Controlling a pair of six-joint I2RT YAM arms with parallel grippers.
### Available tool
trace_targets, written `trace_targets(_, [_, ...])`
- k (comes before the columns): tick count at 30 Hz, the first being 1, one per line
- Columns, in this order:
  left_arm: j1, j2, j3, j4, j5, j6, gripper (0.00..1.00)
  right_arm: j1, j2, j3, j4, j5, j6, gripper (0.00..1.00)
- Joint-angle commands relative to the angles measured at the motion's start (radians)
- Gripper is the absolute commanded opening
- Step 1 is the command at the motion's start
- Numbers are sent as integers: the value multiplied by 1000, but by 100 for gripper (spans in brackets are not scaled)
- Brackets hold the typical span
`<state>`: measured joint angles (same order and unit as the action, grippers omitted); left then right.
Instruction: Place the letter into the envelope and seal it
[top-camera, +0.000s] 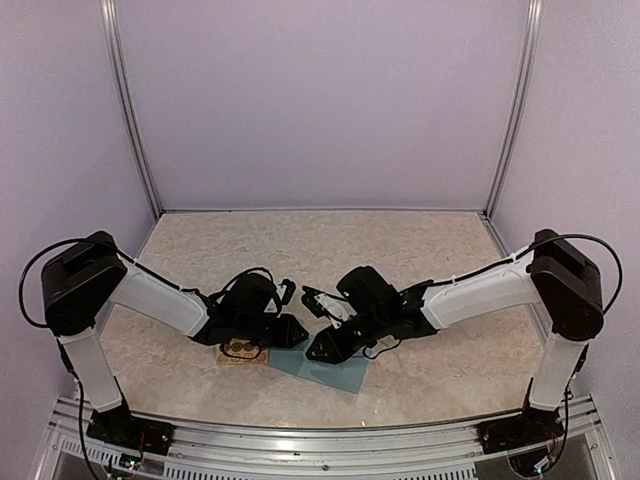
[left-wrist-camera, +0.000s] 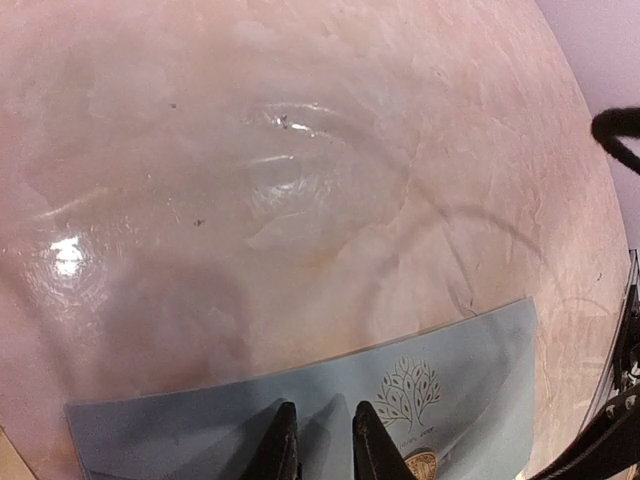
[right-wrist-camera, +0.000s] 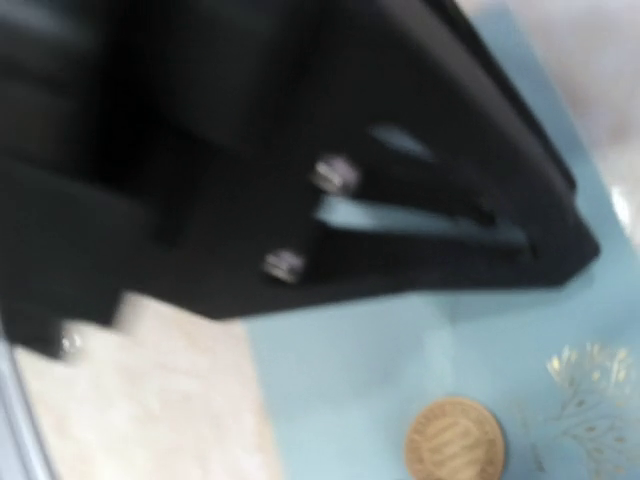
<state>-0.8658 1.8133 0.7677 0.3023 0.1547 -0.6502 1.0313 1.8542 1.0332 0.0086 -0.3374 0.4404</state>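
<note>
Fingertips (left-wrist-camera: 283, 452) of the left gripper (left-wrist-camera: 325, 450) are narrowly parted, nothing between them, over the envelope (left-wrist-camera: 480, 370), which lies flat by the near edge of the tabletop (top-camera: 300, 250), about midway. Rightward, the right gripper (top-camera: 318, 350) is partly open and closing. If the gold sticker (right-wrist-camera: 455, 440) is caught by a finger, it could be peeled and the envelope left unsealed.

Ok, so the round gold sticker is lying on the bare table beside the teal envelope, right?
No. The round gold sticker is lying on the teal envelope itself, not beside it. The right wrist view shows it.
</note>
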Motion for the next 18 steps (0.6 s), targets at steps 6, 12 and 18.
trace_targets(6, [-8, 4, -33, -46, -8, -8, 18, -32, -33, -34, 70, 32, 53, 5])
trace_targets(12, [-9, 1, -34, -46, -9, -9, 18, -38, 24, -14, 68, 33, 68, 0])
trace_targets(18, [-9, 1, -34, -46, -7, -9, 18, -46, 70, -9, 76, 18, 80, 0])
